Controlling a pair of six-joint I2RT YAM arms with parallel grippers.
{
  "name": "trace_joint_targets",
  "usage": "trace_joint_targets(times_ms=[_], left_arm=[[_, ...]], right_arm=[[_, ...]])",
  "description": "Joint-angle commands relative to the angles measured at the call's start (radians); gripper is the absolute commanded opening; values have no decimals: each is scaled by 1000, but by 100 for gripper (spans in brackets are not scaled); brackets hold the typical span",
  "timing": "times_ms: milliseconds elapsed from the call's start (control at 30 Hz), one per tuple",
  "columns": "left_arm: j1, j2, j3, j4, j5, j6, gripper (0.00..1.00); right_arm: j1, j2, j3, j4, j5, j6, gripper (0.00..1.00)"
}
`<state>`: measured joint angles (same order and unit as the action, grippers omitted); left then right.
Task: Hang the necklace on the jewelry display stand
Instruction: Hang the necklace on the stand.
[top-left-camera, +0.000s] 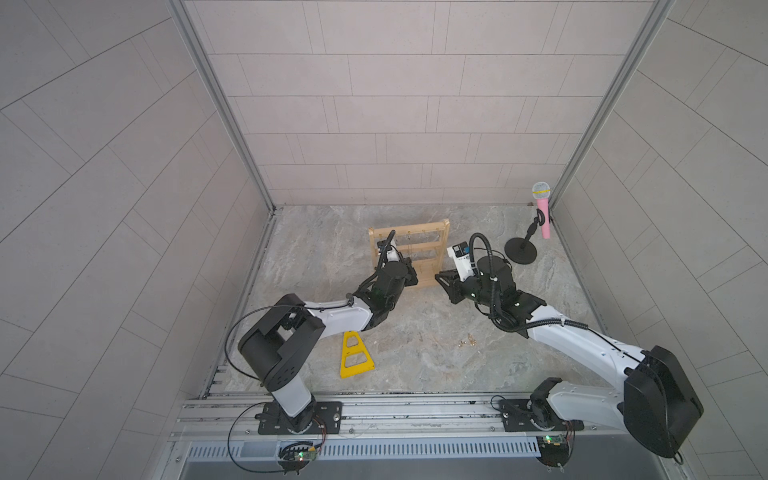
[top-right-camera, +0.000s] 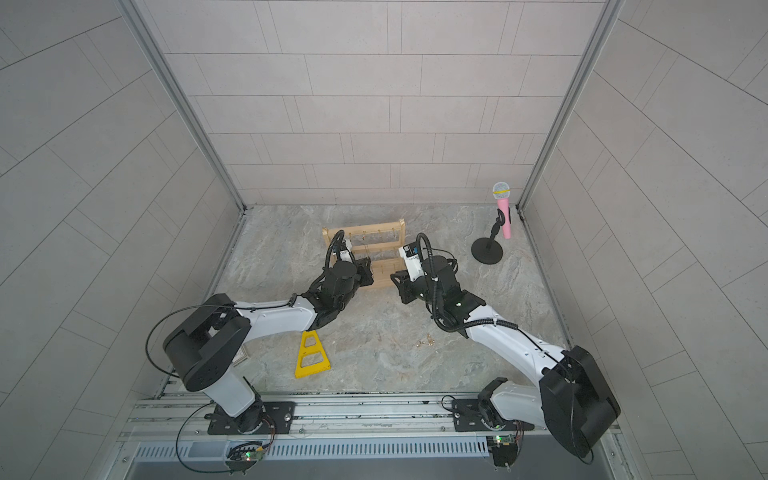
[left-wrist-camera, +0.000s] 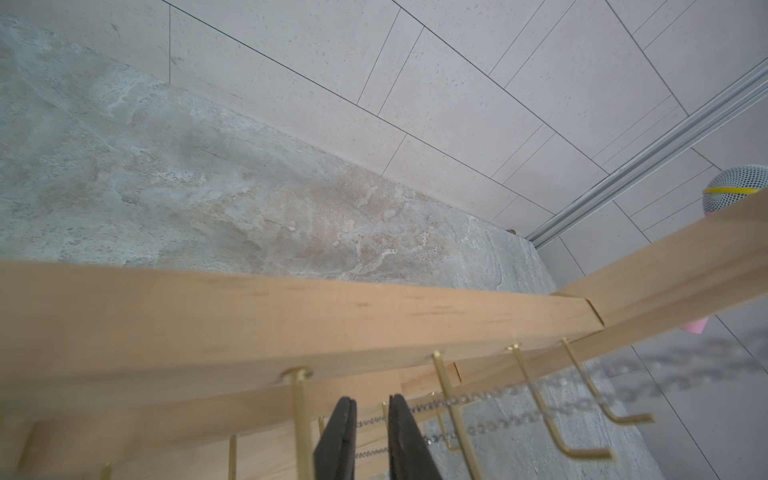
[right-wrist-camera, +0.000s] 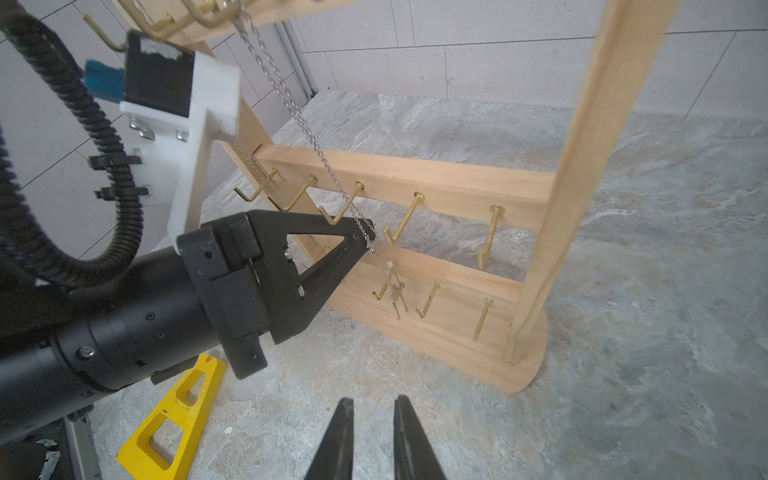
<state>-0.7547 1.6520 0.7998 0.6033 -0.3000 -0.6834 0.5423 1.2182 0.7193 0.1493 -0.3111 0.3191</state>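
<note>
The right end effector (right-wrist-camera: 372, 399) hovers low over the surface (right-wrist-camera: 623, 291). Its fingers are slightly spread and hold nothing, and it points toward the stand. Just beyond it, the left end effector (right-wrist-camera: 368, 237) is also slightly spread, with its tips at the middle bar. The necklace (right-wrist-camera: 309, 133) chain runs across the gap between its fingers (left-wrist-camera: 338, 432).

The chain hangs doubled from the top bar's hooks. Its long axis runs downward, and the pendant sits in front of the lowest bar. The jewelry display stand (top-left-camera: 419, 229) is upright mid-surface, bars running side to side and hooked face toward the arms. The left wrist covers its left end.

The surface is grey-beige marbled stone, boxed in by pale tiled walls (top-left-camera: 374, 104). A flat yellow triangular frame (top-left-camera: 355, 353) lies near the left arm. A pink microphone (top-left-camera: 543, 214) on its black stand sits in the far right corner.
</note>
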Motion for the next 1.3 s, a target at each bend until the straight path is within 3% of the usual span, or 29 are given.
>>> trace_joint_targets(times_ms=[0,267,567,867,1267], left_arm=[[-8,-74,-14,-14,-26,2,18],[-23,-159,-37,-104,-28,-6,16],[-23,-153,-51,-108,-11,-19,16],[-25,-197,-46,-204,-9,-25,27],[-24,-320,-76,-356,113,-34,35]], right_arm=[[-4,5,-3,16,-11,5,21],[8,18,5,16,-11,2,21],[28,31,12,7,1,-11,21],[61,60,27,7,1,-18,21],[127,94,53,2,65,-41,21]])
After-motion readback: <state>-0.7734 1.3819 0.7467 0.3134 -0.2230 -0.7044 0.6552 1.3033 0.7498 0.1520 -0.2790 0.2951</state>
